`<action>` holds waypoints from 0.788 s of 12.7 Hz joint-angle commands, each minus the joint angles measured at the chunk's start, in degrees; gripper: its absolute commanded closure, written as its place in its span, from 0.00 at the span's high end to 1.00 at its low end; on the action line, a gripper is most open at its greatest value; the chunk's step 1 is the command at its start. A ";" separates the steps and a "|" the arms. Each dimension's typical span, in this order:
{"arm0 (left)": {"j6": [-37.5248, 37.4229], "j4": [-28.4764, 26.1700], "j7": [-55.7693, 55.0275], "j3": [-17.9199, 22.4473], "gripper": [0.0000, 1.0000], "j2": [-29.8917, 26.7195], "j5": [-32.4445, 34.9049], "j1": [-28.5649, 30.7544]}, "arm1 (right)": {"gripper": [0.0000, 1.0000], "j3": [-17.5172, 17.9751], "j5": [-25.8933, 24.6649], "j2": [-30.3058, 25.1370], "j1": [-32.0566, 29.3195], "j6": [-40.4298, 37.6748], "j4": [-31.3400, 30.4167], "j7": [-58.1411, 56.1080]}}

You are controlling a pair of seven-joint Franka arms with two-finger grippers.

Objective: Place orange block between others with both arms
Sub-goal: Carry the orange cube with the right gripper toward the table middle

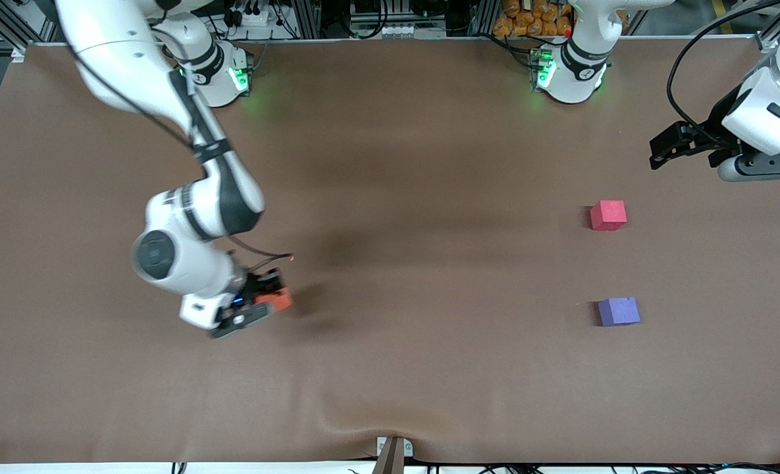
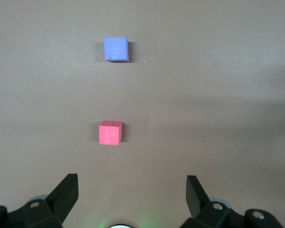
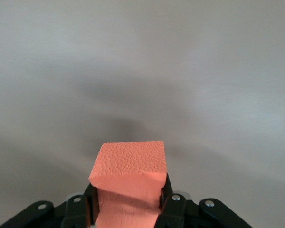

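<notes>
Between the fingers of the right end effector (image 1: pixel 268 296) sat the orange block (image 1: pixel 280 299), pinched on two opposing sides; in the right wrist view the block (image 3: pixel 129 175) filled the gap between the black fingers (image 3: pixel 167 202), its pebbled upper face showing.

Item: right arm. Reached from its base toward the right arm's end of the brown worktop (image 1: pixel 390 263), end effector low over the cloth.

Item: left end effector (image 1: pixel 682 148). Fingers spread wide, nothing between them; in the left wrist view both fingers (image 2: pixel 66 192) stood well apart. It hung over the left arm's end of the worktop while the left arm waited.

Item: pinkish-red cube (image 1: pixel 608 215). Resting on the worktop, near the left end effector, and the closer of the two cubes to it in the left wrist view (image 2: pixel 110 132).

Item: purple-blue cube (image 1: pixel 618 311). Resting on the worktop, nearer to the front camera than the pinkish-red cube, with a bare gap separating the two; farther from the left end effector in its wrist view (image 2: pixel 116 49). Both cubes lay well apart from the right end effector and the orange block.
</notes>
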 commanded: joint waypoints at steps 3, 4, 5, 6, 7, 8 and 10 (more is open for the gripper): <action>0.21 -0.52 0.04 -0.17 1.00 -0.08 -0.69 0.33 | 0.28 -2.73 8.55 1.07 13.88 1.07 0.29 26.21; 0.21 -0.52 0.04 -0.17 1.00 -0.08 -0.69 0.33 | 0.28 -4.13 10.22 2.29 17.22 2.03 1.52 30.18; 0.21 -0.52 0.04 -0.17 1.00 -0.08 -0.69 0.33 | 0.28 -5.36 12.50 3.52 20.56 3.69 2.31 32.92; 0.21 -0.70 0.04 -0.17 1.00 -0.08 -0.69 0.33 | 0.28 -5.72 15.40 4.67 23.03 6.32 2.58 34.34; 0.21 -0.70 0.04 -0.17 1.00 -0.08 -0.69 0.25 | 0.28 -5.81 18.56 5.38 24.62 9.74 2.67 34.79; 0.21 -0.78 0.04 -0.25 1.00 -0.08 -0.69 0.25 | 0.28 -5.81 22.16 5.99 26.29 12.12 2.67 34.62; 0.21 -0.79 0.04 -0.26 1.00 -0.08 -0.69 0.25 | 0.30 -5.81 25.87 7.57 28.84 13.90 3.54 34.88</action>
